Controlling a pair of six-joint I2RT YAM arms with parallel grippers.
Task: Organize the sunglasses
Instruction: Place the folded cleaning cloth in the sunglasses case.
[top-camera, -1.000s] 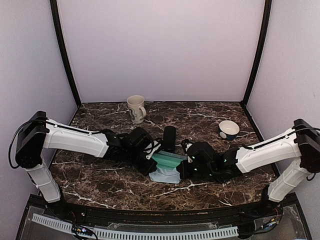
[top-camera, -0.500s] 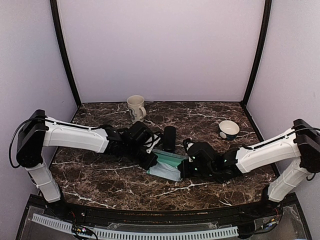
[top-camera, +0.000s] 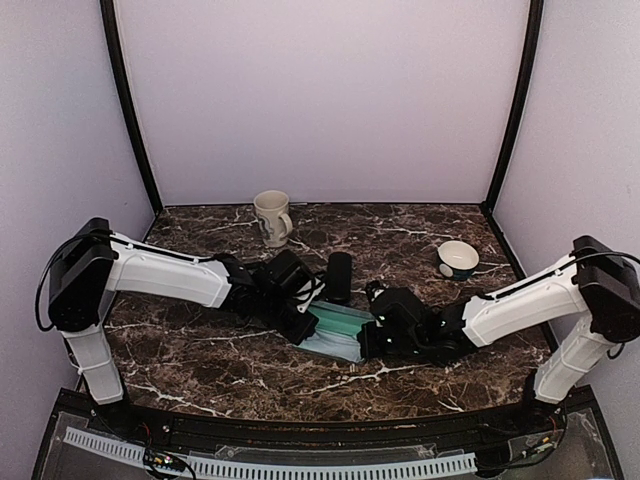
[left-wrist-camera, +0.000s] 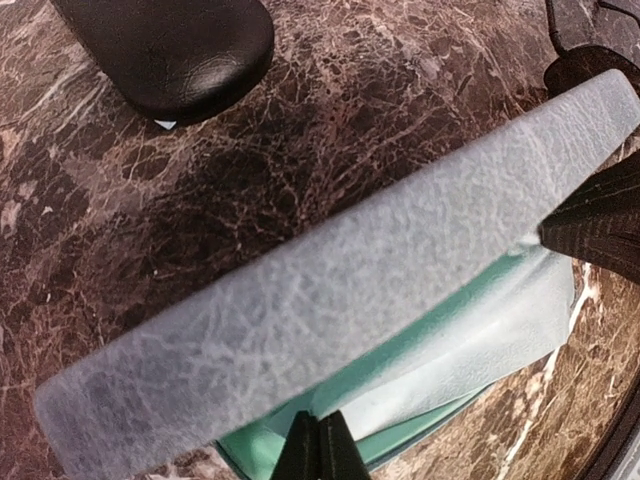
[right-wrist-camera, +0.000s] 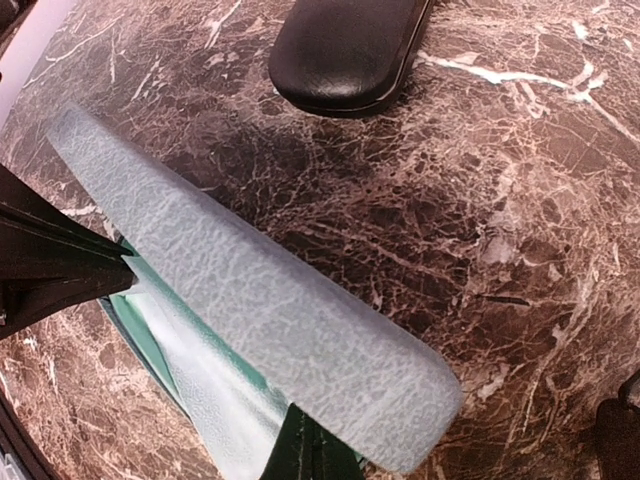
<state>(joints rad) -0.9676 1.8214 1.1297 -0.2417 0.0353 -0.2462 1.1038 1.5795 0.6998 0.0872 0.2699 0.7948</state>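
Thin dark-lensed sunglasses lie just right of the black case.

2 arms: white shells on long links, black joints and tools, thin black shoulder cables.

Top view: fixed, high behind the arm bases, angled down over the whole tabletop.
Left wrist view: close in, looking past left tool; grey case just ahead, black case beyond.
Right wrist view: past right tool, same two cases, opposite side.
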